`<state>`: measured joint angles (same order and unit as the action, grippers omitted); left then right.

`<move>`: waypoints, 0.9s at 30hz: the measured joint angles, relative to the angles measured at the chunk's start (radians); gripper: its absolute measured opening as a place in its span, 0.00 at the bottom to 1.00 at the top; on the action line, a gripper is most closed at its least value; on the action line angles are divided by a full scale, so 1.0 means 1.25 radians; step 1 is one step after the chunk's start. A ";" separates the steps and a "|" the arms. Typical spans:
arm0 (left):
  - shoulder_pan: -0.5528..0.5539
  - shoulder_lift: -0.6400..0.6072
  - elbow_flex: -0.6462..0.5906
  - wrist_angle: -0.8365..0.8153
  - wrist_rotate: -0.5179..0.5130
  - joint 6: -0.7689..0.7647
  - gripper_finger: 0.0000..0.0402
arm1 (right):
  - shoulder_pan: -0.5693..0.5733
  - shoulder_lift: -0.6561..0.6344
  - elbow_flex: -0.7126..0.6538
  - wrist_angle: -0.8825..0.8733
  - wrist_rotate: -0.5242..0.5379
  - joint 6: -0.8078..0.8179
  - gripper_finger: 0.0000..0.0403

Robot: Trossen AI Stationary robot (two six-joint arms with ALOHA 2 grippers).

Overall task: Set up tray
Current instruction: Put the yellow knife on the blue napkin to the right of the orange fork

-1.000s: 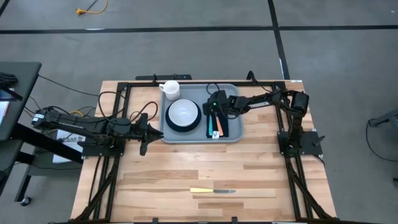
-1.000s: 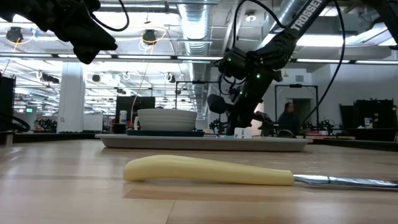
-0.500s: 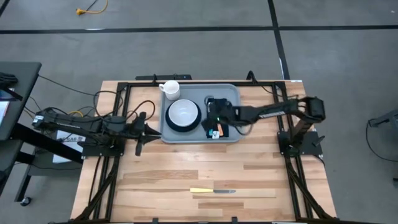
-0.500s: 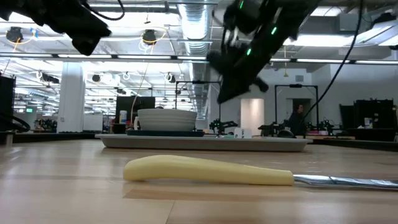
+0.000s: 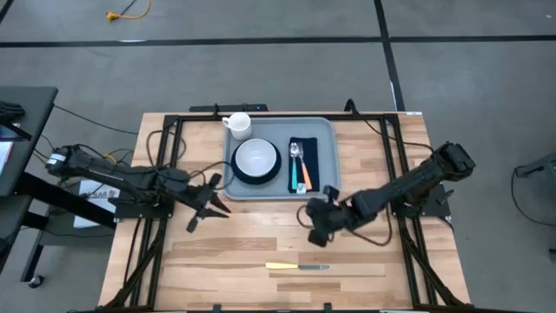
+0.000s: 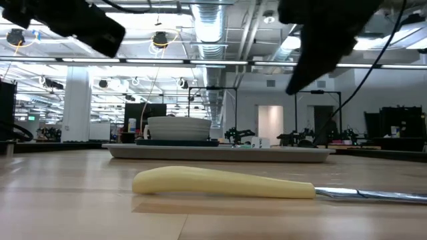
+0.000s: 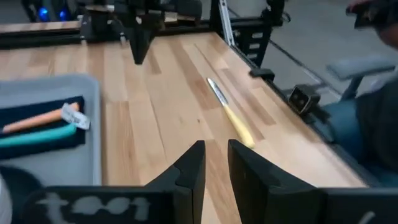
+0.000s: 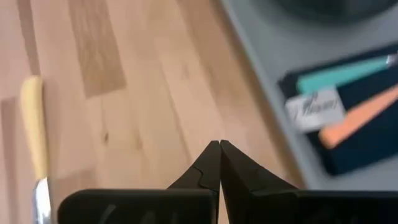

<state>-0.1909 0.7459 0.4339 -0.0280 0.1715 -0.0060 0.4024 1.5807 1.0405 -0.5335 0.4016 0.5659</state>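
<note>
The light grey-blue tray lies at the table's far middle. It carries a white bowl on a dark plate, a white mug at its far left corner, and a navy napkin with a teal-handled and an orange-handled utensil. A yellow-handled knife lies flat near the near edge. My right gripper is shut and empty, hovering over bare wood between the tray and the knife. My left gripper is open and empty, off the tray's left near corner.
A black frame runs along the table's sides and far edge. Bare wood lies on the near half around the knife. In the low view both arms hang high above the table, and the knife fills the foreground. A seated person shows beyond the table.
My right gripper has risen from above the napkin on the tray and swung toward the near edge, off the tray, out over the bare wood. The utensils stay on the napkin. My left gripper has drifted a little toward the near edge.
</note>
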 joint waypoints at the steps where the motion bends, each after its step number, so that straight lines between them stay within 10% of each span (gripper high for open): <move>1: -0.002 0.026 0.000 0.023 0.001 0.022 0.14 | 0.015 0.003 0.000 -0.012 0.011 0.025 0.00; 9: -0.030 0.246 0.000 0.308 0.058 0.195 0.14 | 0.098 0.009 0.000 -0.034 0.123 0.046 0.00; 17: -0.056 0.491 0.012 0.626 0.064 0.123 0.14 | 0.117 0.009 0.000 -0.034 0.145 0.012 0.00; 27: -0.083 0.713 0.204 0.486 0.069 0.071 0.14 | 0.137 0.009 0.000 -0.034 0.147 0.065 0.00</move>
<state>-0.2948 1.6371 0.6893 0.5796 0.2574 0.0829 0.5741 1.5913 1.0405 -0.5762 0.5855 0.6476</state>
